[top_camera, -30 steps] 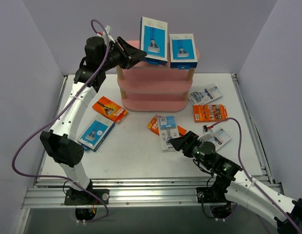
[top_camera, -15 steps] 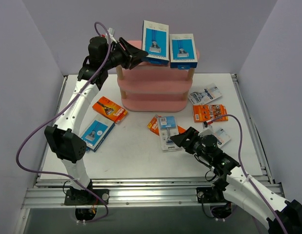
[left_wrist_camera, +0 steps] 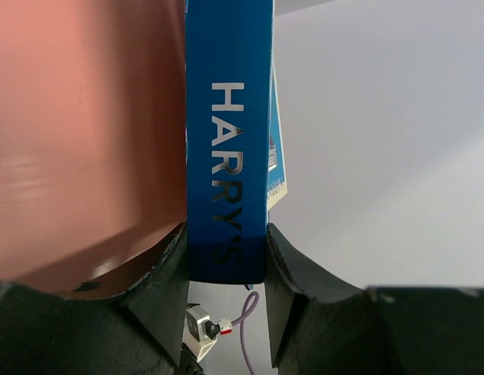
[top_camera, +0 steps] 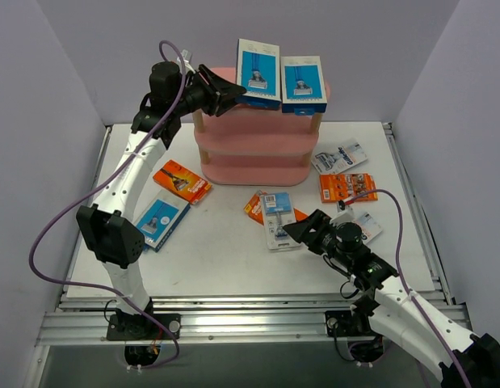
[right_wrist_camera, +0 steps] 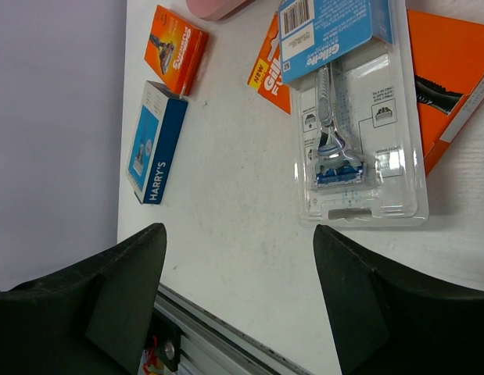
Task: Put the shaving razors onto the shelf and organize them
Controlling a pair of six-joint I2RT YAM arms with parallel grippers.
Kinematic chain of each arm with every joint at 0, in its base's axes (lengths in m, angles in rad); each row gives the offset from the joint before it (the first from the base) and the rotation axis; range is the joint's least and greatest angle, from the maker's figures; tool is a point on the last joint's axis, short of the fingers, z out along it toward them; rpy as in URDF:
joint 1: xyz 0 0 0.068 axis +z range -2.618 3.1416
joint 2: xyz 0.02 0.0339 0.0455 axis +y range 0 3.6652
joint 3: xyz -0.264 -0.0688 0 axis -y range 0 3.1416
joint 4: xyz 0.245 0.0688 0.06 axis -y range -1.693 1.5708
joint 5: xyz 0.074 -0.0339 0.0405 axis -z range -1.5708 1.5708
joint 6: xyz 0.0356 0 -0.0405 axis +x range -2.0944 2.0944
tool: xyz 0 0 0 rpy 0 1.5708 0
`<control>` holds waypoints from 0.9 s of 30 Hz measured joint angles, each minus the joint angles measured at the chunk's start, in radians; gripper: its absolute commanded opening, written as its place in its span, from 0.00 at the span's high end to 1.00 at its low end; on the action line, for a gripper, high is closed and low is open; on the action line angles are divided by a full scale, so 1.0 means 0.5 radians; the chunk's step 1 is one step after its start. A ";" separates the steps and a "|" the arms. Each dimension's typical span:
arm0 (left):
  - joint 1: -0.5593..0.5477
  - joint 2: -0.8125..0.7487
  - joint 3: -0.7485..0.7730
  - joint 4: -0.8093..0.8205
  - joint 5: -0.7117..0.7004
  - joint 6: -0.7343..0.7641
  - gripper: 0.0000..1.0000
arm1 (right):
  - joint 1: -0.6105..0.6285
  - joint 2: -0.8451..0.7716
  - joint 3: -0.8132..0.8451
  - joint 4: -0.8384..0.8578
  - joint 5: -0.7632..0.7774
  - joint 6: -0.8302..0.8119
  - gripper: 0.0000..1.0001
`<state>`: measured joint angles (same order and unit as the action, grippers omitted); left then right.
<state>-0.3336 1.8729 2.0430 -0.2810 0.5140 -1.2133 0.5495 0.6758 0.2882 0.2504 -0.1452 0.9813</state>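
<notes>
- Top external, left side: lilac wall [top_camera: 48, 121], white counter [top_camera: 225, 250], orange card [top_camera: 182, 179] and flat blue pack [top_camera: 160, 220] lying there.
- Left end effector [top_camera: 237, 90] clamped on upright blue box [top_camera: 258, 61] at pink shelf [top_camera: 254, 153] top tier.
- Right end effector [top_camera: 294, 232] spread apart, low beside clear blister pack [top_camera: 279, 220].

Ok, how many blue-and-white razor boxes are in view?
3. One box in the left hand at the shelf top, a second box standing beside it, a third box lying on the table left of the shelf. None seems hidden.

On your shelf [top_camera: 254, 153] one Harry's box [top_camera: 258, 63] stands left of a second box [top_camera: 303, 83], with a third box [top_camera: 159, 222] on the table [top_camera: 225, 250] front-left.
</notes>
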 measured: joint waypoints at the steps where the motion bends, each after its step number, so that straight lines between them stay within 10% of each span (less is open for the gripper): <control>1: 0.000 0.004 0.000 0.000 0.001 -0.007 0.98 | -0.003 0.000 0.000 0.000 -0.002 -0.002 0.28; 21: -0.001 0.022 -0.091 0.095 0.047 -0.112 0.96 | -0.042 0.000 -0.014 0.001 -0.043 -0.028 0.28; 27: 0.000 0.022 -0.121 0.138 0.055 -0.147 0.81 | -0.053 0.000 -0.023 0.001 -0.057 -0.029 0.28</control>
<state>-0.3336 1.8839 1.9823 -0.2119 0.5415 -1.2869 0.5232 0.6758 0.2768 0.2508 -0.1738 0.9668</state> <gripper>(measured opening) 0.458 0.716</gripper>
